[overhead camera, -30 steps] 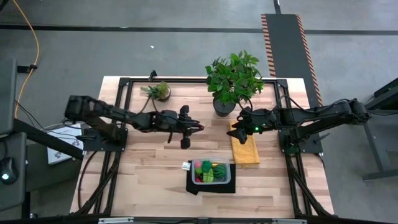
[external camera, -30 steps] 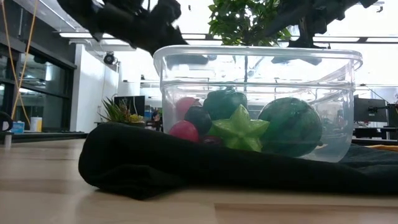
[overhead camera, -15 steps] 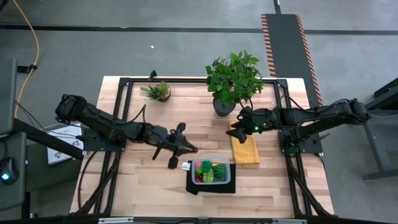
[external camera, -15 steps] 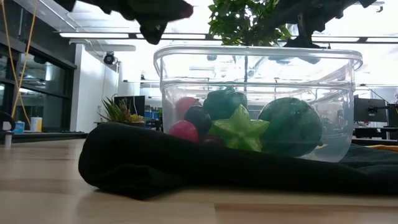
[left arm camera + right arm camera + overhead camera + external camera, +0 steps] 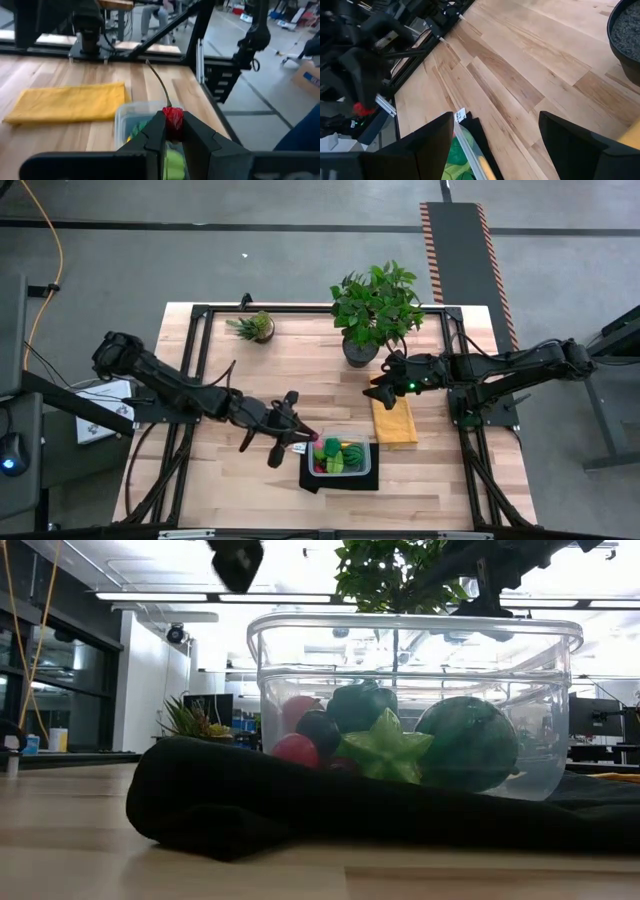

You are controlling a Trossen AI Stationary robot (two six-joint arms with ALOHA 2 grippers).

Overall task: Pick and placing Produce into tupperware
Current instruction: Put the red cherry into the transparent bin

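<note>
Left gripper (image 5: pixel 173 131) pinching a small glossy red berry-like toy (image 5: pixel 173 118) in its jaws, just beside the clear rounded-corner plastic tupperware (image 5: pixel 340 457) (resting on a soft black mat (image 5: pixel 210 795)), right gripper (image 5: pixel 378 386) spread over the yellow cloth (image 5: pixel 395 420) on the wooden surface (image 5: pixel 260 375)

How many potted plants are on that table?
2. A big leafy plant stands at the table's far edge, just behind the yellow cloth. A small spiky plant stands along the same edge, nearer the left arm's side. None looks hidden.
</note>
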